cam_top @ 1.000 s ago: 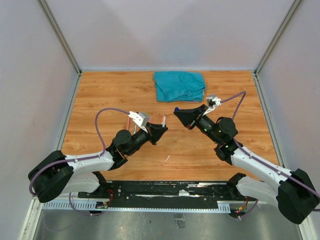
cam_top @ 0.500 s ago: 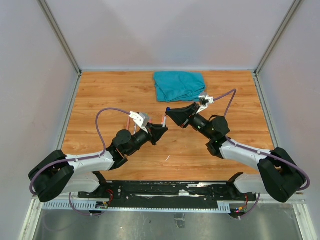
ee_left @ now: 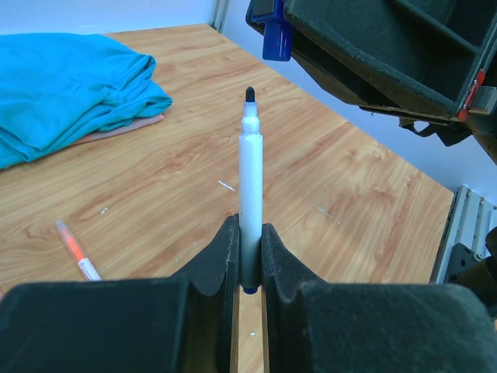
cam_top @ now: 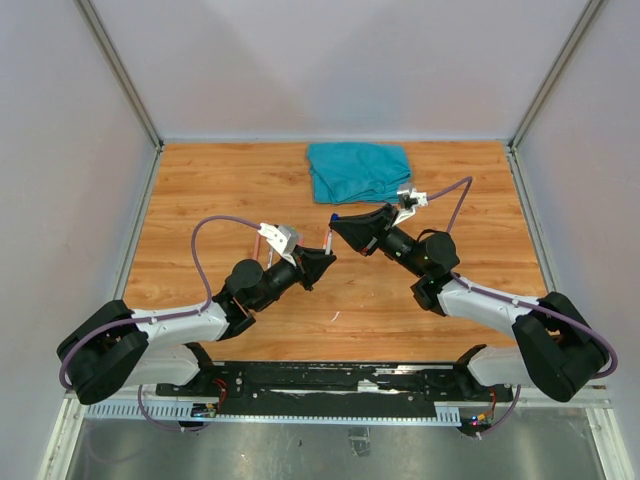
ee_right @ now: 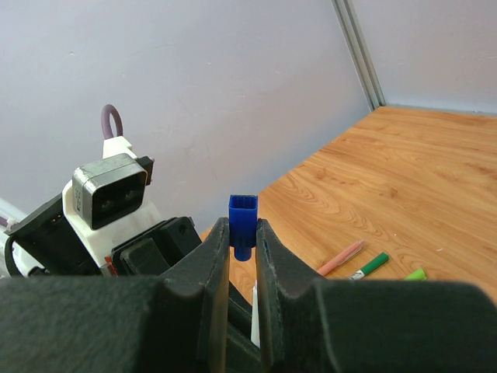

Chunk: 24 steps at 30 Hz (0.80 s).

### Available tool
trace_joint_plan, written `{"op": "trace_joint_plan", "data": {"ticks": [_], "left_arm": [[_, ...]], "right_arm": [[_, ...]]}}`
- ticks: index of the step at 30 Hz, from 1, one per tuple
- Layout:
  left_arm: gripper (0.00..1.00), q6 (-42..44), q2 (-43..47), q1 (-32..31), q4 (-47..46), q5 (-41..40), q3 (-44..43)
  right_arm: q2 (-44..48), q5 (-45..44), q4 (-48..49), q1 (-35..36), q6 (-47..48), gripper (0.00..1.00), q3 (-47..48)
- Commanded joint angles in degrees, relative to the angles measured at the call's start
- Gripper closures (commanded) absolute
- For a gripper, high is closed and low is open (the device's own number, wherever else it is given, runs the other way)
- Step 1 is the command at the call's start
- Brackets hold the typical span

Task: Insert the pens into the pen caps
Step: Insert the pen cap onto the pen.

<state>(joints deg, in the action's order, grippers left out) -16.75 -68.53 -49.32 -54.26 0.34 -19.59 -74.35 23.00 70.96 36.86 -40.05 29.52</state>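
Note:
My left gripper (ee_left: 248, 229) (cam_top: 322, 258) is shut on a white-barrelled pen (ee_left: 250, 186), which stands upright with its dark tip (ee_left: 250, 95) bare. My right gripper (ee_right: 242, 233) (cam_top: 338, 224) is shut on a small blue pen cap (ee_right: 242, 221). In the left wrist view that cap (ee_left: 276, 35) hangs just above and slightly right of the pen tip, apart from it. In the top view the two grippers meet over the middle of the table, with the cap (cam_top: 334, 216) close to the pen (cam_top: 328, 240).
A folded teal cloth (cam_top: 360, 170) lies at the back of the wooden table (cam_top: 200, 190). An orange pen (ee_left: 75, 252) lies on the wood left of my left gripper. A pink pen (ee_right: 342, 258) and a green pen (ee_right: 369, 266) lie beyond my right gripper.
My right gripper has moved left with the blue cap, bringing it close to the tip of the pen in my left gripper. The left arm has stayed still.

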Motion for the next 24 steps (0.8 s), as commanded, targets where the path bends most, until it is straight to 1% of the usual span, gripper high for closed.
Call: {"op": "trace_joint_plan", "data": {"ticks": [1,24], "left_arm": [[0.99,1.10,-0.29,-0.50,-2.17,0.32,-0.62],[1.00,1.13,-0.11,-0.51,-1.99,0.32,-0.63]], "right_arm": [[0.13,0.79,1.04,-0.92,0.88,0.99,1.73],[-0.62,0.35,-0.65,-0.91,1.29,0.99,1.42]]}}
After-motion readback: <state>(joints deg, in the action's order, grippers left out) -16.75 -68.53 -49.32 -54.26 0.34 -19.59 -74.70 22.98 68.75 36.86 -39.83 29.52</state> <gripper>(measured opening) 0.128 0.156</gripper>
